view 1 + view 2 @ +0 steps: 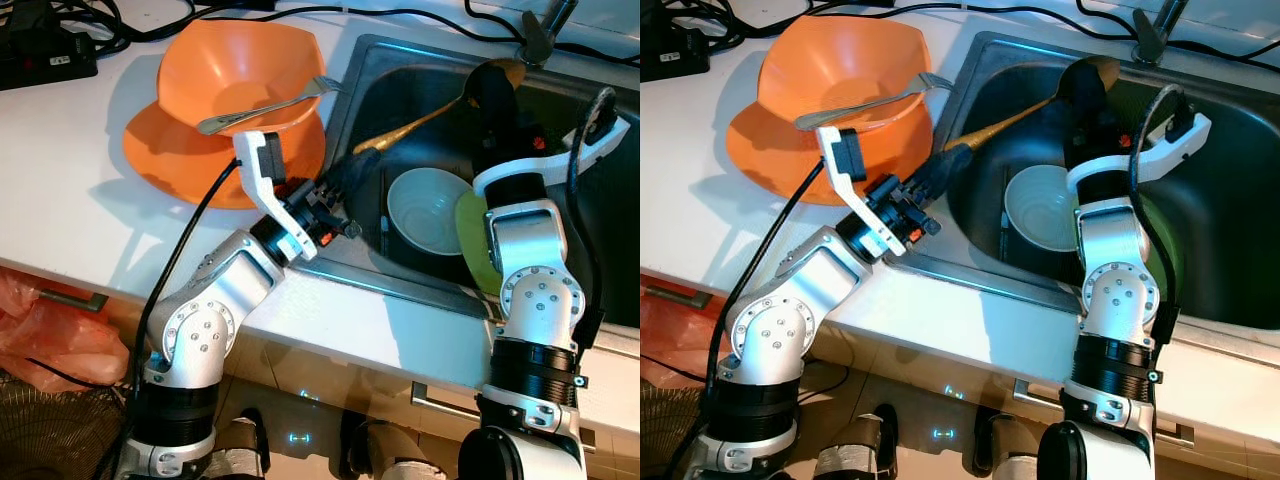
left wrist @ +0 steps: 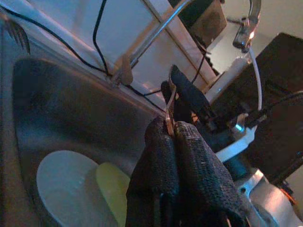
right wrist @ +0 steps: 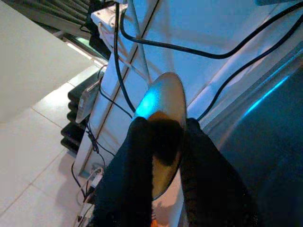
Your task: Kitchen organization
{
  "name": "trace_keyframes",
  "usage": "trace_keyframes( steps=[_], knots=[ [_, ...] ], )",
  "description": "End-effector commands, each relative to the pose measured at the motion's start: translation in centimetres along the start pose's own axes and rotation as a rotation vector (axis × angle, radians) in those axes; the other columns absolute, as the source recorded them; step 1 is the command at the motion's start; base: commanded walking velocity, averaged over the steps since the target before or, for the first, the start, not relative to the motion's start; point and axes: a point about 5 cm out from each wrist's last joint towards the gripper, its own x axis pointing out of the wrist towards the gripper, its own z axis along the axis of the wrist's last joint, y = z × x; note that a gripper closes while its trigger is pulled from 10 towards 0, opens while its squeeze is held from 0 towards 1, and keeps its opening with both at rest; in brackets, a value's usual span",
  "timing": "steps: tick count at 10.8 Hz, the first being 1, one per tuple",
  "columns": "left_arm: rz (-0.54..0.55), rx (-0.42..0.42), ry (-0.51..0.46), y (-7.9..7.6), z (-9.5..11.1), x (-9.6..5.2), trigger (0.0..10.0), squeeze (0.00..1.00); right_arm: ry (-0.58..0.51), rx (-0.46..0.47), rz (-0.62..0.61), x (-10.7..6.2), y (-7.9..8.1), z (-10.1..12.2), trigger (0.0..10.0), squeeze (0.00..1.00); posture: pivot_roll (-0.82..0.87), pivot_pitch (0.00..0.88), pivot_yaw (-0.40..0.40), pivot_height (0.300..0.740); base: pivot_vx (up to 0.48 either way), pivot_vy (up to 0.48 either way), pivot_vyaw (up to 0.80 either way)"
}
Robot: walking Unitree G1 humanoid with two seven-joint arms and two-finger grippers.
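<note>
- Over the sink [image 1: 400, 70], the left gripper [image 1: 340, 190] pinches the ladle [image 1: 420, 122] handle end
- Right gripper [image 3: 163, 137] jaws clamp its bowl
- Stiff, slick metal; hold firmly

Black cables [image 1: 420, 14] trail across the white desk [image 1: 70, 180] behind the sink. An orange plastic bag [image 1: 50, 335] sits below the desk's front edge.

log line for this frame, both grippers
left gripper: shut on gold spoon handle | right gripper: shut on spoon bowl end | above sink
</note>
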Motion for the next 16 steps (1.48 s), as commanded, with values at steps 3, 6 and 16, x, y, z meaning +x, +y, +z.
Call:
trace_keyframes(
  steps=[3,6,16],
  knots=[
    [0.018,-0.012,0.111,0.1,-2.0,-0.2,10.0,1.00,-0.015,0.010,0.029,-0.2,0.5,0.3,0.0,0.00,0.12,0.259,-0.022,0.740,0.000,0.000,0.00],
    [0.033,0.017,0.150,0.3,-2.4,-0.4,10.0,1.00,-0.031,0.023,0.020,-0.1,0.4,0.5,0.0,0.00,0.12,0.257,-0.022,0.740,0.000,0.000,0.00],
    [0.051,0.382,0.242,-0.4,-1.3,0.0,10.0,0.00,-0.087,-0.149,-0.052,0.5,-0.6,2.7,10.0,0.00,0.13,0.256,-0.030,0.740,0.000,0.000,0.00]
  ],
)
